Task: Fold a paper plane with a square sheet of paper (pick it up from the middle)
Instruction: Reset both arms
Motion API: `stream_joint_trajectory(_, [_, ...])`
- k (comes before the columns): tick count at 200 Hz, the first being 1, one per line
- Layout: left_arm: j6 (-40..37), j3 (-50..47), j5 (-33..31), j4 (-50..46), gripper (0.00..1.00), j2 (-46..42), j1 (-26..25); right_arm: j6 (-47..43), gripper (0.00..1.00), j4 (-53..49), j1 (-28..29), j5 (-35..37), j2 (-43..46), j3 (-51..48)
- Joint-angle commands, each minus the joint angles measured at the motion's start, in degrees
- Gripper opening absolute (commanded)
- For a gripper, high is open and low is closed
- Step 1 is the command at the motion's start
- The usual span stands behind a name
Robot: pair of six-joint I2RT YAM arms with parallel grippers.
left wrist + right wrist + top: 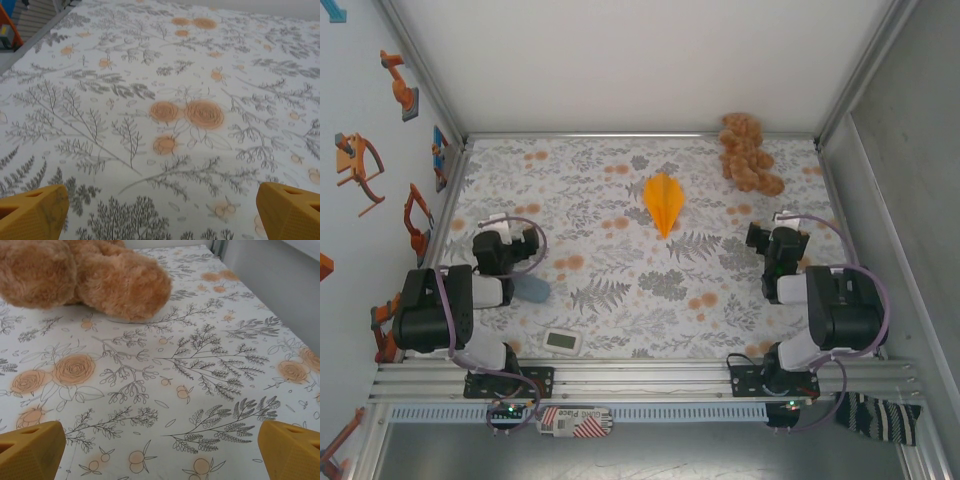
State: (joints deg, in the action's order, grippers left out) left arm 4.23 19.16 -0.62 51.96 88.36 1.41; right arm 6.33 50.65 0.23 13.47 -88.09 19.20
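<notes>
In the top view, the paper plane (pixel 663 203) lies flat on the floral cloth (pixel 620 300), just above the centre of the frame. It is a bright orange folded dart with a visible centre crease, and its long narrow point is directed toward the lower edge of the frame. It is well apart from both grippers and nothing touches it. The left gripper (pixel 515 240) sits at the left of the frame and the right gripper (pixel 772 243) at the right, both lower in the frame than the plane. In the left wrist view, the left gripper (pixel 160 215) has its yellow fingers (pixel 32 212) spread to the two lower corners, with bare cloth between them. In the right wrist view, the right gripper (pixel 160 452) is likewise spread wide, its fingers (pixel 290 450) clamped on nothing. A tan-brown plush toy (pixel 748 152) rests on the cloth in the upper right of the top view and occupies the upper left of the right wrist view (pixel 85 275). A small white device (pixel 563 342) lies near the lower edge of the cloth, left of centre.
</notes>
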Motion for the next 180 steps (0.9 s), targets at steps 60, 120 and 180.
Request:
stream_joint_trajectory(60, [-1.9,3.9,-7.4,-3.1,0.96,0.0,-3.8,-0.8,0.99,1.2,-0.4,-0.8,-0.3,2.0])
stream_joint_trajectory(120, [-1.5,4.2,-5.8,-4.0,0.96,0.0,-3.1,-0.8,0.99,1.2,-0.5,-0.8,-0.2,2.0])
stream_joint_trajectory(180, [-1.6,4.2,-5.8,-4.1,0.96,0.0,-3.1,-0.8,0.99,1.2,-0.4,-0.8,-0.3,2.0])
